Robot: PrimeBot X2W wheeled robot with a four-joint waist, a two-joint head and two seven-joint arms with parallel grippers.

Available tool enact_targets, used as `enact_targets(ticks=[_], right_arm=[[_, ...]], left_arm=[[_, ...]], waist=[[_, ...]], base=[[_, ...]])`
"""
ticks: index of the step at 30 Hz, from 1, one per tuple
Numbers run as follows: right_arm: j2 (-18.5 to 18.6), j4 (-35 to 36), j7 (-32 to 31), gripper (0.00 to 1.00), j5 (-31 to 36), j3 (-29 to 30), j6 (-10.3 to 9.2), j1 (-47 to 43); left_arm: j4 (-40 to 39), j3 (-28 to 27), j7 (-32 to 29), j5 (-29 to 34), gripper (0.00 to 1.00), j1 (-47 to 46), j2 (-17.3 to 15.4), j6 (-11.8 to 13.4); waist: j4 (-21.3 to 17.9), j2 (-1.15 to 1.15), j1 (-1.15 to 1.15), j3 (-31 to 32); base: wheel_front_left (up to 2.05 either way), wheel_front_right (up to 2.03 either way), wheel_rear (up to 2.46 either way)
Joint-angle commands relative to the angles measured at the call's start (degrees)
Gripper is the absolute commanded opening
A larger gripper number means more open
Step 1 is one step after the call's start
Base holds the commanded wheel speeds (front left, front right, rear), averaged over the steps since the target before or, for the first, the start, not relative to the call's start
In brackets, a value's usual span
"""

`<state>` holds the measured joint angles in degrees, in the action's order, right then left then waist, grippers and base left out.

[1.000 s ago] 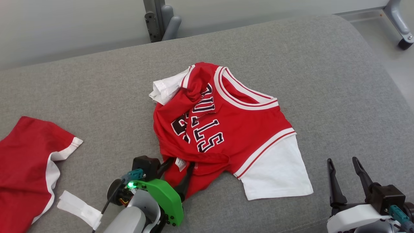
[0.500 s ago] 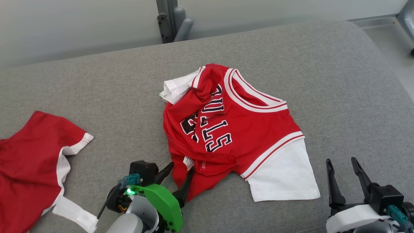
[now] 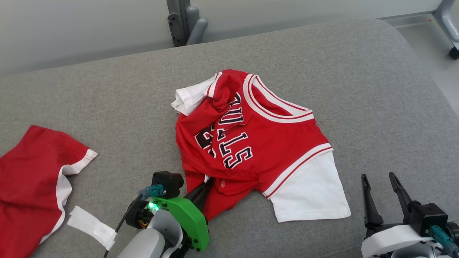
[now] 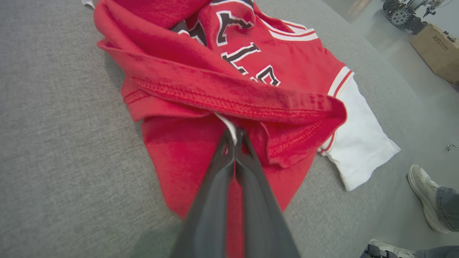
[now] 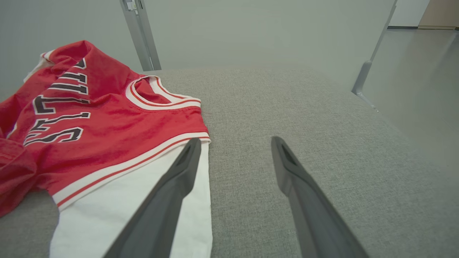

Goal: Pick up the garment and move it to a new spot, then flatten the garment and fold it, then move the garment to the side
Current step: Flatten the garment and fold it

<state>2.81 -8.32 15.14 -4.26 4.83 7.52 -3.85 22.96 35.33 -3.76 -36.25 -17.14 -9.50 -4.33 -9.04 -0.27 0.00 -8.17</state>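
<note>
The fingers (image 4: pixel 215 186) of your left gripper (image 4: pixel 235 139) are pinched together on the white tag (image 4: pixel 229 127) at the near hem of the garment (image 3: pixel 258 139), a red jersey with black letters ending "LLS" that lies crumpled mid-way along the grey cushion (image 3: pixel 358 79), while your right gripper (image 3: pixel 378 176) has its fingers apart and empty.

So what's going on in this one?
The robot's left gripper is shut on the near hem of a crumpled red jersey lying on the grey cushion. Its right gripper hovers open near the white sleeve, holding nothing. The jersey is not yet lifted. Another red garment lies to the left.
</note>
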Motion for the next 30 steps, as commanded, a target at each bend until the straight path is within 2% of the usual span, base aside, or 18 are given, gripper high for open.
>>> enact_targets(ticks=[1, 3, 6, 11, 15, 18, 20, 22, 23, 25, 28, 30], right_arm=[[0.15, -0.08, 0.0, 1.0, -0.36, 0.13, -0.06, 0.5], [0.15, -0.04, 0.0, 1.0, -0.57, 0.33, -0.06, 0.31], [0.15, -0.06, 0.0, 1.0, -0.77, 0.5, -0.05, -0.04], [0.15, 0.16, 0.0, 1.0, -1.3, 0.61, -0.06, -0.23], [0.16, -0.08, 0.0, 1.0, -1.91, 0.58, -0.06, -0.67], [0.15, -0.16, 0.0, 1.0, -2.45, 0.63, -0.06, -0.85], [0.15, -0.19, 0.0, 1.0, -2.76, 0.58, -0.06, -0.78], [0.15, -0.24, 0.0, 1.0, -3.06, 0.72, -0.06, -0.75], [0.15, -0.24, 0.0, 1.0, -3.06, 0.72, -0.06, -0.75], [0.14, -0.41, 0.0, 1.0, -3.14, 0.75, -0.06, -0.81], [0.15, -0.68, 0.0, 1.0, -2.71, 0.74, -0.06, -0.62], [0.14, -0.78, 0.0, 1.0, -2.28, 0.6, -0.06, -0.26]], left_arm=[[-0.38, -0.21, -0.26, -1.02, 0.0, -0.7, -0.1, -0.47], [-2.66, -0.66, -1.45, -3.6, 0.0, -0.13, 0.74, -1.33], [-8.45, -1.32, -3.04, -5.5, 0.0, -1.01, -0.37, -1.65], [-21.82, -3.84, -5.97, -5.88, 0.0, -0.52, -4.31, 1.21], [-32.95, -7.91, -8.43, -7.35, 0.0, 2.68, -8.43, 5.24], [-39.22, -12.09, -8.75, -7.31, 0.0, 6.94, -11.68, 9.6], [-41.52, -14.95, -7.94, -9.04, 0.0, 11.77, -12.24, 12.51], [-42.16, -18.01, -6.17, -9.43, 0.0, 16.57, -12.89, 14.96], [-42.16, -18.01, -6.17, -9.43, 0.0, 16.57, -12.89, 14.96], [-40.77, -19.32, -3.98, -10.97, 0.0, 21.49, -11.27, 16.38], [-34.78, -20.03, 0.53, -12.55, 0.0, 26.38, -8.14, 16.6], [-28.92, -19.42, 3.66, -12.51, 0.0, 27.66, -5.71, 15.64]], waist=[[-0.17, 0.27, 0.0, -0.03], [-0.17, 0.27, 0.0, -0.05], [-0.04, 0.27, 0.0, 0.03], [0.02, 0.27, 0.0, 0.12], [0.07, 0.27, 0.0, 0.27], [0.05, 0.27, 0.0, 0.23], [0.05, 0.27, 0.0, 0.07], [0.39, 0.27, 0.0, -0.2], [0.39, 0.27, 0.0, -0.2], [1.07, 0.27, 0.0, -0.45], [2.38, 0.27, 0.0, -0.66], [3.36, 0.27, 0.0, -0.62]], base=[[0.0, 0.0, 0.0], [0.0, 0.0, 0.0], [0.0, 0.0, 0.0], [0.0, 0.0, 0.0], [0.0, 0.0, 0.0], [0.0, 0.0, 0.0], [0.0, 0.0, 0.0], [0.0, 0.0, 0.0], [0.0, 0.0, 0.0], [0.0, 0.0, 0.0], [0.0, 0.0, 0.0], [0.0, 0.0, 0.0]])
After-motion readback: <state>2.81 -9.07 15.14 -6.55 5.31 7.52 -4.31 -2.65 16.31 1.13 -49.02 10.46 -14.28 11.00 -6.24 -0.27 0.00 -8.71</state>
